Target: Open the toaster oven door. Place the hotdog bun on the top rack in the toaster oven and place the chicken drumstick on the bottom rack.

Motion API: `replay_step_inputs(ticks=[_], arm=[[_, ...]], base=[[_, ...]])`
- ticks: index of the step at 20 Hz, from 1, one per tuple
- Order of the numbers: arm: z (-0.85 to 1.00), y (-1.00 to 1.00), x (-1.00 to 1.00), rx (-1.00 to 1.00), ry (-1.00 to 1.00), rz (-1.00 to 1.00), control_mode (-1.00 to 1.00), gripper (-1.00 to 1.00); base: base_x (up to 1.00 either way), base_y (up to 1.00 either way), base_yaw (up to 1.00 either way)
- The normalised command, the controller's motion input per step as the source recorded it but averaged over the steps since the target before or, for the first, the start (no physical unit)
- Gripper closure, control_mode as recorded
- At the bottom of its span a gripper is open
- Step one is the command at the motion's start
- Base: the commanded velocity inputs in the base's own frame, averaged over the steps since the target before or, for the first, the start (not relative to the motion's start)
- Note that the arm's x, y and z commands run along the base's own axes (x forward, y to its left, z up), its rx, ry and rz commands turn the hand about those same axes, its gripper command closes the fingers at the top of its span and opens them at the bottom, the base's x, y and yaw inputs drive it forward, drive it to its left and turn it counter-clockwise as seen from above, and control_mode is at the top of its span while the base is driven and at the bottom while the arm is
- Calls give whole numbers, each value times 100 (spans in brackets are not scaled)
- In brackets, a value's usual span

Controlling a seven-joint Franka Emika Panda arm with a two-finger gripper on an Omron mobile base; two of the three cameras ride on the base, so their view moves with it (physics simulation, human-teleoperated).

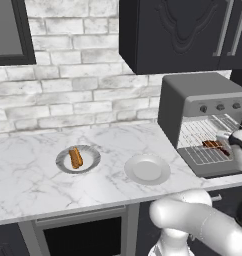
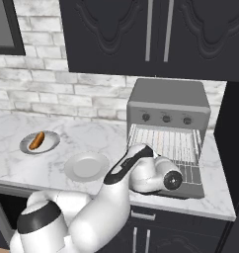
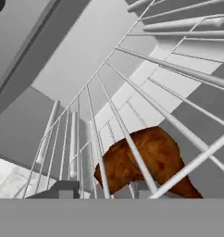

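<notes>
A white marble bench [image 1: 33,165] is backed by a whitewashed brick wall [image 1: 78,65]; black cabinets [image 2: 156,34] are hung above.

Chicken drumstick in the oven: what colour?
Reddish-brown, darker along its edges; the chicken drumstick shows best in the hand view.

toaster oven [image 1: 193,95]: I see dark grey
chicken drumstick [image 3: 146,162]: I read reddish-brown
hotdog bun [image 1: 75,158]: orange-tan, darker brown strip
tabletop [image 1: 38,185]: white marble, grey veins
cabinets [image 2: 156,34]: black
</notes>
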Motion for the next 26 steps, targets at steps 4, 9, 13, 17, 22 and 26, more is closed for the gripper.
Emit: replay_step_inputs(ticks=[4,9,13,17,22,26], arm=[[0,0,-36,25,16,0,-100,100],[0,0,-49,23,15,0,-100,100],[0,0,-58,21,11,0,-100,100],[3,0,-34,17,9,0,-100,100],[66,8,-45,5,5,4,-100,100],[55,58,-35,-11,6,13,-100,100]], base=[[0,0,0],[0,0,0],[0,0,0],[0,0,0],[0,0,0],[0,0,0]])
